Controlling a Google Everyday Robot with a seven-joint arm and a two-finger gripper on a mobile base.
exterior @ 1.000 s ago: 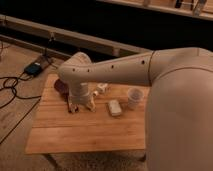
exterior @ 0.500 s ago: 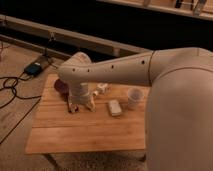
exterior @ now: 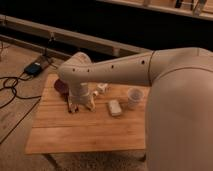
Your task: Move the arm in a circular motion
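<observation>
My cream-white arm (exterior: 130, 69) reaches from the right across a small wooden table (exterior: 85, 127), its thick rounded segments dotted with small dark screw holes. It bends down at an elbow (exterior: 75, 72) over the table's far left part. The pale gripper (exterior: 82, 105) hangs well above the tabletop, pointing down.
On the table stand a white cup (exterior: 134, 96), a small white block (exterior: 114, 107), a dark red object (exterior: 61, 86) at the far left behind the gripper, and a small pale item (exterior: 102, 87). Cables and a blue box (exterior: 34, 68) lie on the floor at left. A dark wall runs behind.
</observation>
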